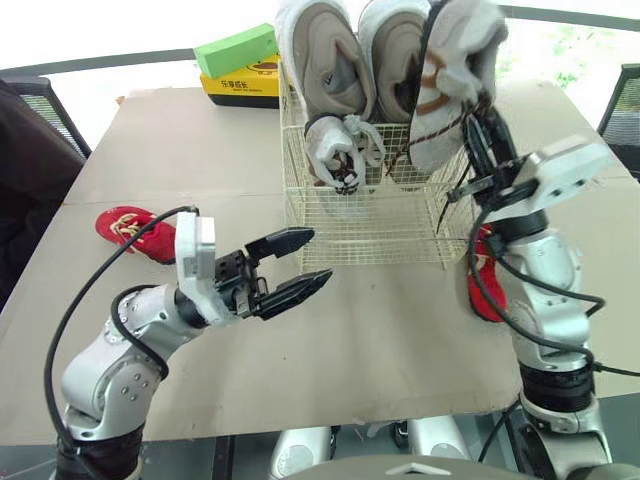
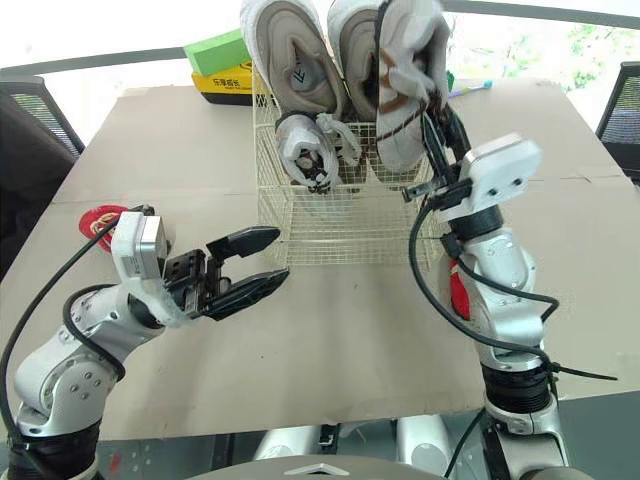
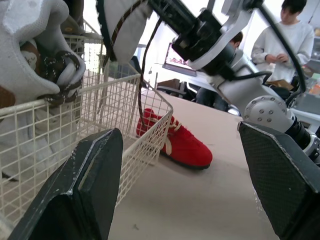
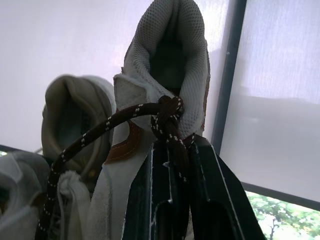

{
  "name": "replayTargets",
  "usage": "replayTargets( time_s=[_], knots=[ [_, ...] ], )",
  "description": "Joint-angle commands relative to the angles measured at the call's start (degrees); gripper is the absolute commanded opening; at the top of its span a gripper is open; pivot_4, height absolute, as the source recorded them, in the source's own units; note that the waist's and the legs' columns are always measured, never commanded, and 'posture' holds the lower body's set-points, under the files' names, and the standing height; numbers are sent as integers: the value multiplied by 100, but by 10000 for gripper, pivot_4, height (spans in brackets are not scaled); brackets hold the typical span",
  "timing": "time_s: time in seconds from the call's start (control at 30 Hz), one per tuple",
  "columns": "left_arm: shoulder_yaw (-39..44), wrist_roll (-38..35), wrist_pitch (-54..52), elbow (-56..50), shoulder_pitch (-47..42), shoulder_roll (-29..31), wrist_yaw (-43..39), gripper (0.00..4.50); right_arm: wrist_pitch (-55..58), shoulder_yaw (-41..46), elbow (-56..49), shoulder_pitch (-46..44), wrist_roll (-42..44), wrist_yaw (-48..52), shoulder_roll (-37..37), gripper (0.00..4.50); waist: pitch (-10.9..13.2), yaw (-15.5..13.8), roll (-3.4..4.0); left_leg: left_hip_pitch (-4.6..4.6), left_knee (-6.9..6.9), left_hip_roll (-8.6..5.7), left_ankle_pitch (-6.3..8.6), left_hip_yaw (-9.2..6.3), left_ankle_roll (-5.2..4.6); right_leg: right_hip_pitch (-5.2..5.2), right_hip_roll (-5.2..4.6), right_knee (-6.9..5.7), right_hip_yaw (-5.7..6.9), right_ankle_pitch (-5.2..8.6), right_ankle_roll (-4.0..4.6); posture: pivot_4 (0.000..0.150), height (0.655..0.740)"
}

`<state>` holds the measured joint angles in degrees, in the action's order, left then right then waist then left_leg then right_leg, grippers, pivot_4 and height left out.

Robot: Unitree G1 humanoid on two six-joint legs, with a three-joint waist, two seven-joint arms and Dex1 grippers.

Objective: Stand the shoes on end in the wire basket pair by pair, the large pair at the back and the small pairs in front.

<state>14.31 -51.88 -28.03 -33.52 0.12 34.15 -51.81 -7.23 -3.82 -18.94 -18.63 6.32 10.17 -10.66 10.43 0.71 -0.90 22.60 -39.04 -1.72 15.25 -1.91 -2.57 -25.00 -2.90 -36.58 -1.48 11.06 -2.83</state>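
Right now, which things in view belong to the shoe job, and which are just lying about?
Job: wire basket; large beige sneakers at its back; small white shoe in front; white shoe with brown laces, held by the right end effector; left red shoe and right red shoe, both outside the basket.
Lying about: green box; yellow box; black chair.

The yellow box (image 1: pixel 240 85) bears Chinese characters too small to read.

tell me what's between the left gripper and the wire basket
Nothing stands there. Only bare cardboard tabletop lies between the open left gripper and the front wall of the wire basket. This shows in the left eye view.
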Motion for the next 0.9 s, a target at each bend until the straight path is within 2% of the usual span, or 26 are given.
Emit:
replayTargets(
  time_s=[0.03, 0.2, 0.37, 0.4, 0.47, 0.53, 0.57, 0.67, 0.7, 0.9],
  knots=[
    [46, -64, 60, -492, -57, 6, 361, 39721, -836, -127, 601, 14, -225, 34, 228, 617, 0, 9, 0, 0, 0, 1, 0, 0, 1, 0, 1, -1, 0, 0, 0, 1500, 7400],
    [-193, -321, -243, -1212, -267, -27, 1343, 39721, -1211, -111, 1441, -149, -325, 88, 388, 617, 0, 16, 0, -7, 0, 2, -2, 1, 3, 1, 1, -7, -5, -4, 3, 1500, 7400],
    [-260, -912, -618, -1854, -630, 137, 2431, 39721, -537, -132, 987, 324, 468, 533, 405, 617, -2, 14, -3, -26, 1, 3, -1, -3, 3, 19, 0, -11, -4, -13, -13, 1500, 7400],
    [-256, -1062, -691, -1942, -753, 201, 2678, 39721, -331, -99, 780, 451, 714, 658, 344, 6558, -2, 11, -3, -34, 3, 3, 0, -4, 2, 25, 0, -11, -4, -13, -13, 1500, 7400],
    [-191, -1497, -788, -2020, -989, 351, 3175, 39721, 7, -20, 322, 703, 1036, 861, 147, 13788, -2, -3, -3, -42, 6, 3, 0, -6, 2, 33, 0, -11, -2, -3, 3, 1500, 7400],
    [-146, -1823, -845, -2031, -1134, 526, 3477, 39721, 408, 38, -127, 936, 1410, 1053, -77, 26373, -2, -6, -3, -54, 6, 2, 0, -5, 2, 48, 0, -11, -2, -1, 3, 1500, 7400],
    [-122, -2006, -847, -2010, -1183, 593, 3631, 39721, 559, 66, -319, 1029, 1534, 1142, -208, 28058, -2, -1, -3, -55, 6, 2, 0, -5, 2, 49, 0, -10, -2, -1, 3, 1500, 7400],
    [-114, -1998, -832, -1732, -1150, 681, 3621, 39721, 913, 223, -777, 1255, 1793, 1314, -567, 42150, 0, 10, 0, -62, 7, 2, 0, -2, 1, 54, 3, -10, -5, 1, 0, 1500, 7400],
    [-107, -1876, -794, -1564, -1037, 664, 3509, 39721, 1067, 343, -936, 1328, 1881, 1400, -772, 44720, 0, 11, 0, -62, 8, 3, 0, -1, 1, 53, 6, -10, -5, 2, 0, 1500, 7400],
    [-16, -1097, -441, -616, -599, 674, 2522, 39721, 1789, 647, -1396, 1307, 2448, 1882, -1568, 44720, 1, 5, 1, -68, 18, 6, 0, 7, 1, 53, 15, -9, -9, 14, -15, 1500, 7400]
  ],
)
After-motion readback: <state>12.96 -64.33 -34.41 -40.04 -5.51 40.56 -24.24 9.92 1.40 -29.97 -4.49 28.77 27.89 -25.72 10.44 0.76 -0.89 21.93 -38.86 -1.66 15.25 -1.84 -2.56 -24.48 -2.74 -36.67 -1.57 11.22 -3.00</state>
